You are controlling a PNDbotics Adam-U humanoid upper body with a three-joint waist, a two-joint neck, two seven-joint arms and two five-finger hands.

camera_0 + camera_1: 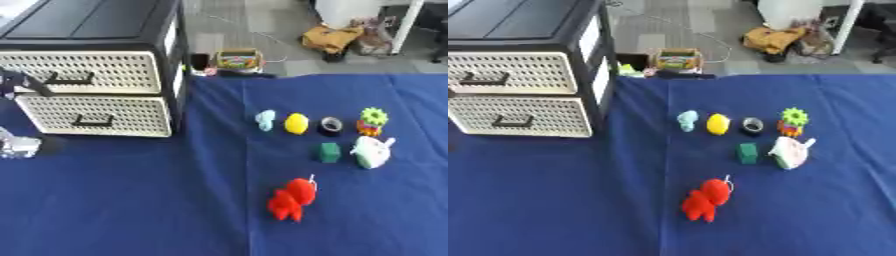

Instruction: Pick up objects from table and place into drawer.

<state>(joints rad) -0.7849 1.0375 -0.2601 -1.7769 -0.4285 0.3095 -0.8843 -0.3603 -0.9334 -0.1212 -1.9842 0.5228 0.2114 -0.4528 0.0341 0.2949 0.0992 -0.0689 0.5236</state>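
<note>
A black drawer unit [96, 30] stands at the back left, its two cream perforated drawers [87, 70] [96, 115] both closed. On the blue cloth lie a light blue piece [265, 120], a yellow lemon-shaped toy [297, 123], a black tape roll [331, 125], a green gear on an orange base [373, 121], a green cube [329, 152], a white and green pouch [372, 152] and a red plush toy [292, 198]. My left hand [21, 84] shows dark at the left edge, just left of the upper drawer's handle [72, 79]. My right hand is out of view.
A silver joint of my left arm [17, 147] sits low at the left edge. A small colourful box [238, 60] and a dark object [200, 61] stand at the table's far edge. Beyond is floor with a yellow bag [331, 37].
</note>
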